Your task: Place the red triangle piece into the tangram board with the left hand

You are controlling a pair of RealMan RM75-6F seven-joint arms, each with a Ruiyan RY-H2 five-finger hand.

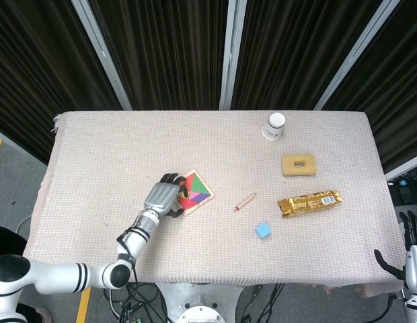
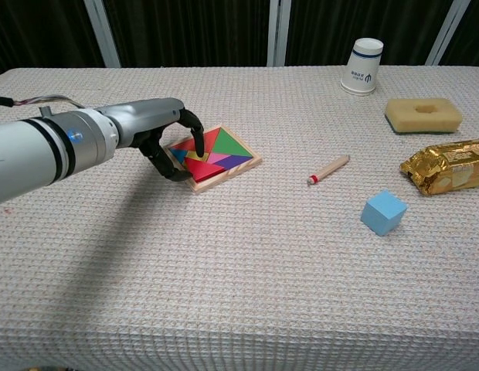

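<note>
The wooden tangram board (image 2: pixel 238 169) lies left of the table's middle, filled with coloured pieces; it also shows in the head view (image 1: pixel 199 191). The red triangle piece (image 2: pixel 209 141) sits in the board's upper left part, beside a green triangle (image 2: pixel 233 144). My left hand (image 2: pixel 164 137) hovers over the board's left corner, fingers bent down, with a dark fingertip (image 2: pixel 198 144) touching the red triangle. It grips nothing. In the head view the left hand (image 1: pixel 163 197) covers the board's left edge. My right hand (image 1: pixel 411 250) stays at the far right, off the table, fingers spread.
A wooden stick with a red tip (image 2: pixel 328 169) lies right of the board. Further right are a blue cube (image 2: pixel 383 212), a gold snack bar (image 2: pixel 448 166), a yellow sponge (image 2: pixel 422 114) and a paper cup (image 2: pixel 365 66) at the back.
</note>
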